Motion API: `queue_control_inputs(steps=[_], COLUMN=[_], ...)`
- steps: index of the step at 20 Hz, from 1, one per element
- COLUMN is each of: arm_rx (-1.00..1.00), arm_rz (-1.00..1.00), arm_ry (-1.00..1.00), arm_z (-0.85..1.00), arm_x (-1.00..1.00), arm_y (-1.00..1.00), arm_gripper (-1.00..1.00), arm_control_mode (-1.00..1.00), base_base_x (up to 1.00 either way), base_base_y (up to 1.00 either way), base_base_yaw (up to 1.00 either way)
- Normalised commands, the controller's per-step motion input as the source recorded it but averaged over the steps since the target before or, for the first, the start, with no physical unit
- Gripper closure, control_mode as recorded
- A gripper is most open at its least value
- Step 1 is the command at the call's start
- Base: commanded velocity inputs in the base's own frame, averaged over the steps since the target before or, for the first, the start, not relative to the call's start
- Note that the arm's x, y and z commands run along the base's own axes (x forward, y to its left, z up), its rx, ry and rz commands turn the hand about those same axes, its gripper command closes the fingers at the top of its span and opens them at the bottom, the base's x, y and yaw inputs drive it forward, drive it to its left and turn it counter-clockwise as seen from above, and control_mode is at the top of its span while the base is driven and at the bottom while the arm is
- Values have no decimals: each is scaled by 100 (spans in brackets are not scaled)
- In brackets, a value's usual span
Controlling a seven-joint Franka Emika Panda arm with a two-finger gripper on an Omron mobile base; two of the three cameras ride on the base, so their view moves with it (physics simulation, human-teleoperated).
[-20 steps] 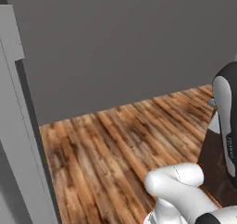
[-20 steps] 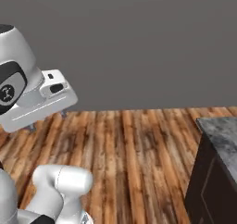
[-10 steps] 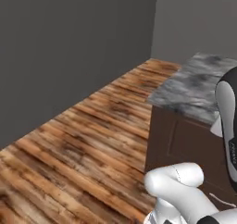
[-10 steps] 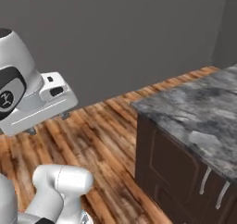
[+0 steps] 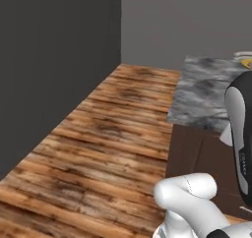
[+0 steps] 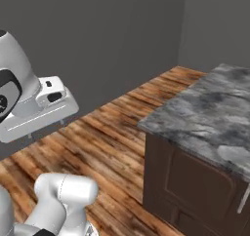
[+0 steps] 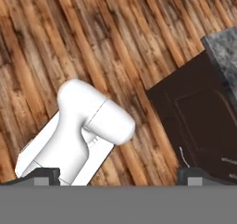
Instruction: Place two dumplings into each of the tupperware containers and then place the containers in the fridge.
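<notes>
- One gripper (image 7: pixel 118 174), jaws spread wide and empty, above the wooden floor (image 7: pixel 69 38).
- One marble-topped table (image 6: pixel 210 115) on dark cabinets (image 6: pixel 190 186).
- One yellow plate (image 5: pixel 244 62), at the table's far edge.

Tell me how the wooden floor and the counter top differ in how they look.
The wooden floor is warm brown, laid in long planks with dark grain streaks; the counter top is one mottled grey slab, like stone. The floor lies low and spreads to the dark walls; the counter top sits raised on a dark brown cabinet with panelled fronts. Both are flat, level surfaces.
</notes>
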Motion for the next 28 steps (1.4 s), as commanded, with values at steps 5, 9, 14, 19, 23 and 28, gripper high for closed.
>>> queue_control_inputs(steps=[5, 9, 14, 19, 23, 28], arm_rx=[0, 0, 0, 0, 0, 0], arm_rz=[0, 0, 0, 0, 0, 0], arm_ry=[0, 0, 0, 0, 0, 0], arm_z=[0, 0, 0, 0, 0, 0], arm_x=[0, 0, 0, 0, 0, 0], arm_y=[0, 0, 0, 0, 0, 0], arm_gripper=[-100, -100, -100, -100, -100, -100], arm_control_mode=[100, 100, 100, 100, 100, 100], base_base_x=[100, 100, 100, 100, 100, 100], base_base_y=[100, 100, 100, 100, 100, 92], base_base_yaw=[-39, -42, -50, -47, -35, -19])
